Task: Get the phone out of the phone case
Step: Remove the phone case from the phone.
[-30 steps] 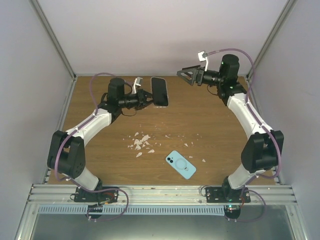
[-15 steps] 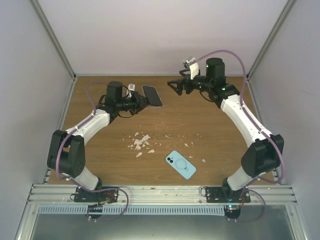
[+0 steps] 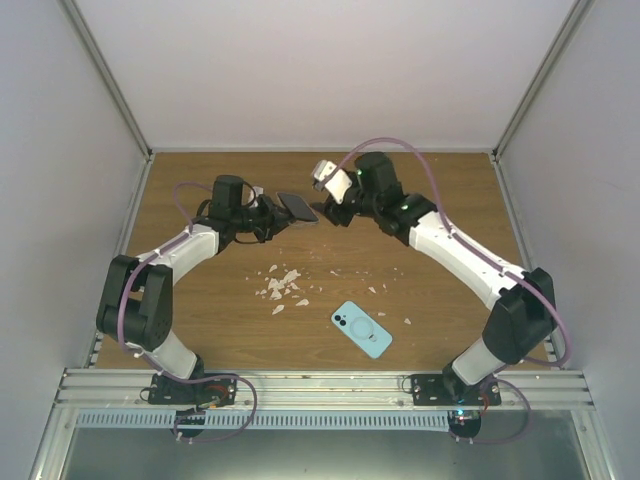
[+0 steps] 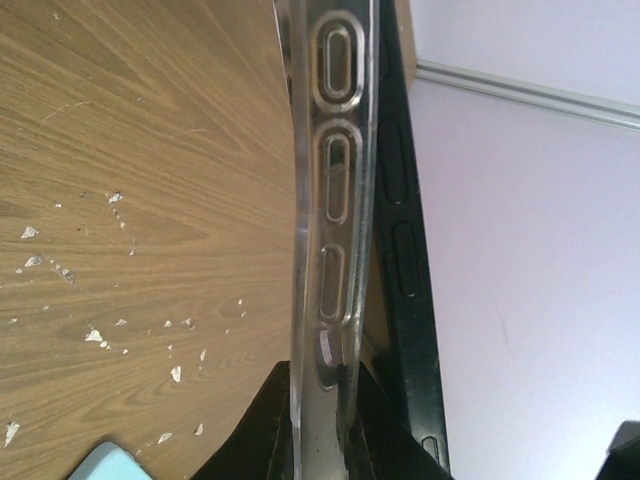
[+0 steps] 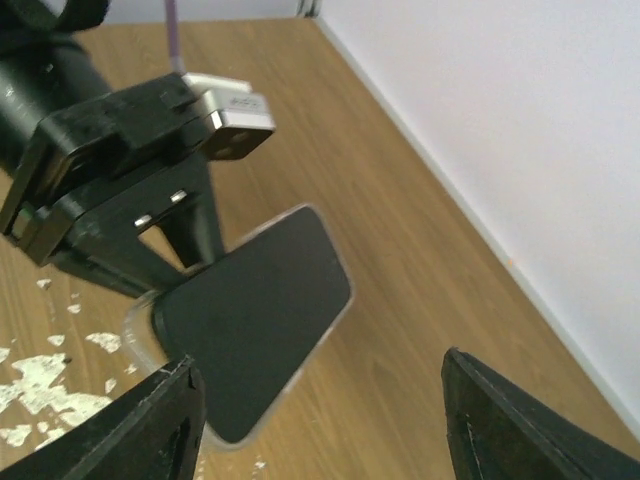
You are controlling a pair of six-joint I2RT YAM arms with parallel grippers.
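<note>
Aloft, the left gripper (image 3: 272,212) clamped the clear case (image 4: 335,250), dark phone (image 5: 250,320) inside; right gripper (image 3: 328,210) gaped alongside.

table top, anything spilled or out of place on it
Yes: white flakes lie scattered on the wooden table near its middle, mostly left of the light blue phone. They look like chipped debris, not part of the setup.

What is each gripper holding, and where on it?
Left gripper clamps the cased phone by one long side; right gripper, open near its other side, holds nothing.
</note>
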